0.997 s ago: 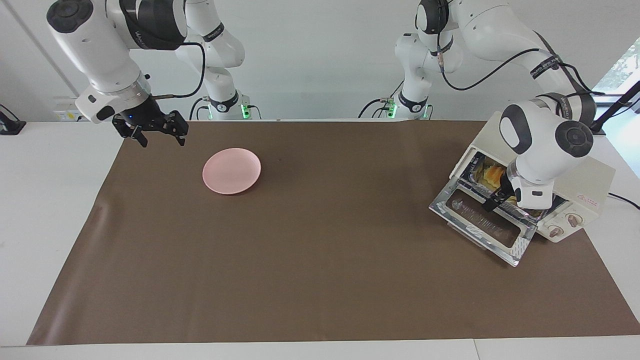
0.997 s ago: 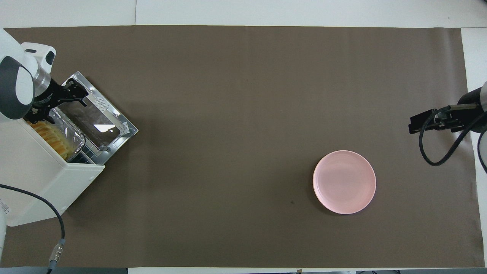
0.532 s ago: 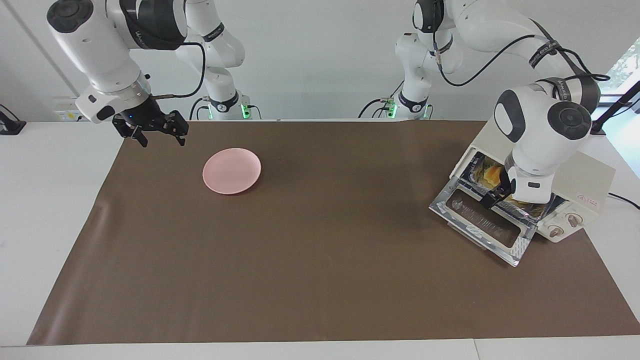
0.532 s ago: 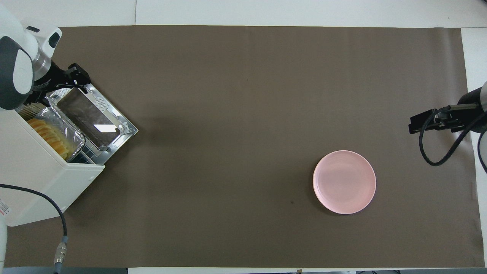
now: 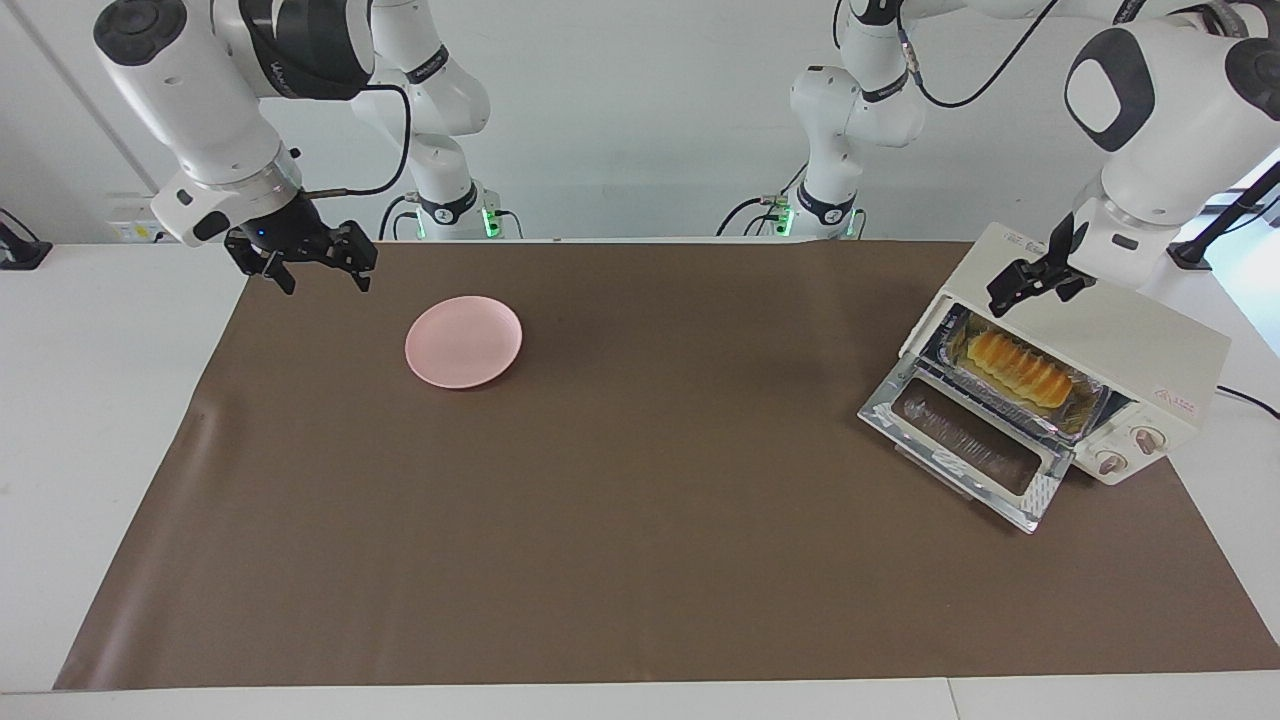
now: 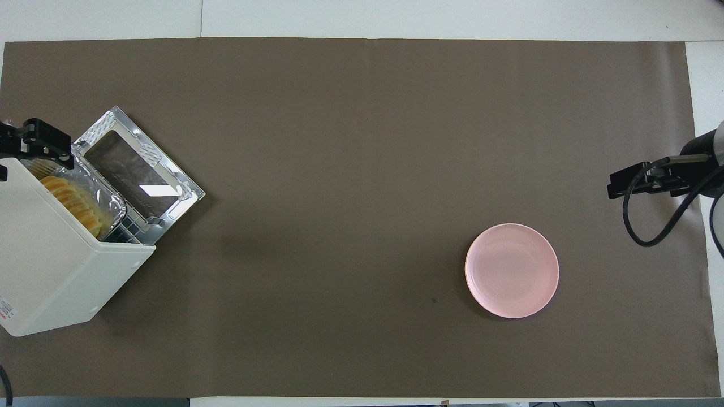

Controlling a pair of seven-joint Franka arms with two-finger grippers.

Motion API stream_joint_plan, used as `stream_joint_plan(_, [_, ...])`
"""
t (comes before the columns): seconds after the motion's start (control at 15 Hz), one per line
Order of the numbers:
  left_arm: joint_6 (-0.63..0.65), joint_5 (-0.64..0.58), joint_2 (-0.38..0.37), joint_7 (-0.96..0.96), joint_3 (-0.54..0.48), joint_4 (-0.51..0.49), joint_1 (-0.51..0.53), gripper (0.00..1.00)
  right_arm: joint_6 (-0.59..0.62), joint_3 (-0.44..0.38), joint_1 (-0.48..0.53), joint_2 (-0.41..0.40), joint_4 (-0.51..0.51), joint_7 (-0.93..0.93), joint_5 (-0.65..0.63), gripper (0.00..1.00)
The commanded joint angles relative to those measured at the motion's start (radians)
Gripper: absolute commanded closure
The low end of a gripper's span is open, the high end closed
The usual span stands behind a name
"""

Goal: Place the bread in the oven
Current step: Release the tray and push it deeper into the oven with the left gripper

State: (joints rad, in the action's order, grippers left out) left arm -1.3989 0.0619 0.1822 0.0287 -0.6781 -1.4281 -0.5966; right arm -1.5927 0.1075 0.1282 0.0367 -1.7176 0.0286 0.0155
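The bread (image 5: 1020,367) lies in the foil tray (image 5: 1085,412) inside the oven (image 5: 1120,350); its door (image 5: 965,450) is down. The left gripper (image 5: 1030,280) hangs empty, fingers apart, over the oven; the right gripper (image 5: 312,262) waits, spread empty. Shutting may remain.

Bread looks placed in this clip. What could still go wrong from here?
The oven door is down, and the foil tray holding the bread may sit slightly past the opening; closing could catch its rim. The left gripper is over the oven's top corner, so a low move might knock it. The right gripper waits beside the pink plate.
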Motion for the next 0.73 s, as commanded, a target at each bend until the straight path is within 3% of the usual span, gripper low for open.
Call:
stream_joint_plan(0.0, [0.044,-0.020,-0.043,-0.029,0.011,-0.043,-0.017,0.00,-0.004,0.009,0.014,0.017,-0.016,0.027,-0.014,0.00])
stream_joint_plan(0.07, [0.046,-0.023,-0.067,-0.030,0.014,-0.070,-0.014,0.00,-0.004,0.009,0.014,0.016,-0.016,0.027,-0.014,0.00])
stream_joint_plan(0.13, [0.064,-0.025,-0.140,-0.032,0.073,-0.110,0.059,0.00,-0.004,0.009,0.014,0.017,-0.016,0.027,-0.014,0.00])
stream_joint_plan(0.27, [0.074,-0.028,-0.206,-0.033,0.359,-0.165,0.330,0.00,-0.004,0.009,0.014,0.016,-0.016,0.027,-0.014,0.00])
stream_joint_plan(0.33, [0.070,-0.049,-0.223,-0.033,0.450,-0.188,0.401,0.00,-0.004,0.009,0.014,0.017,-0.016,0.027,-0.014,0.00])
stream_joint_plan(0.47, [0.074,-0.088,-0.250,-0.032,0.541,-0.224,0.435,0.00,-0.004,0.009,0.014,0.017,-0.016,0.027,-0.014,0.00])
stream_joint_plan(0.66, [-0.008,-0.090,-0.244,-0.073,0.561,-0.221,0.462,0.00,-0.004,0.009,0.014,0.016,-0.016,0.027,-0.014,0.00])
